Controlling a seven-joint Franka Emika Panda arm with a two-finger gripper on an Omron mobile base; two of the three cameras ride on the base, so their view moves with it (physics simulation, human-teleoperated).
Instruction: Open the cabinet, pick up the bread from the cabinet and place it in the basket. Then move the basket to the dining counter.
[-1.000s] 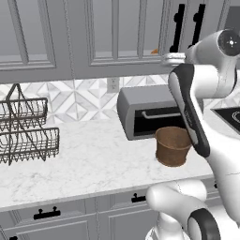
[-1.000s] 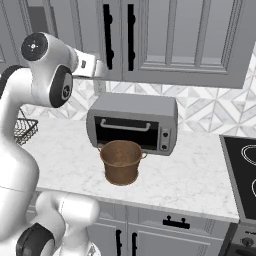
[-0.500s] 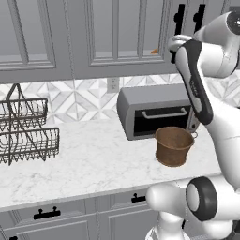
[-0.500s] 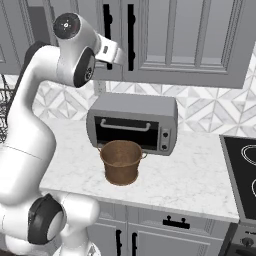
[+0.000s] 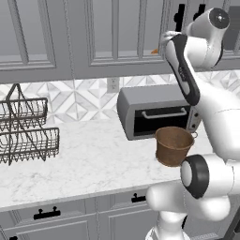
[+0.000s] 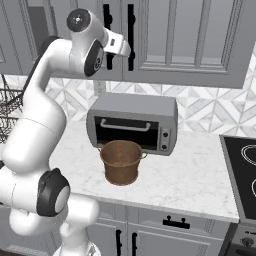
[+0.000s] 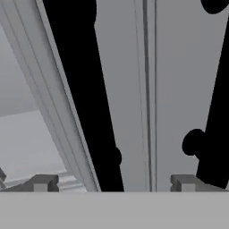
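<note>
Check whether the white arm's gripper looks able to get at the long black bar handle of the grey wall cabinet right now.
Probably yes. The open gripper is right up against the grey wall cabinet, and a long black bar handle runs down between its fingertips with nothing in the way.

Even flat rendered light, soft shadows; hand view perhaps blurred.

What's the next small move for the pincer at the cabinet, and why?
Probably ease forward and shut on the left bar handle. In the hand view the pincer is open, that handle runs between its fingertips, and the cabinet doors look closed, so the bread can't be reached yet. The basket waits on the worktop by the toaster oven.
</note>
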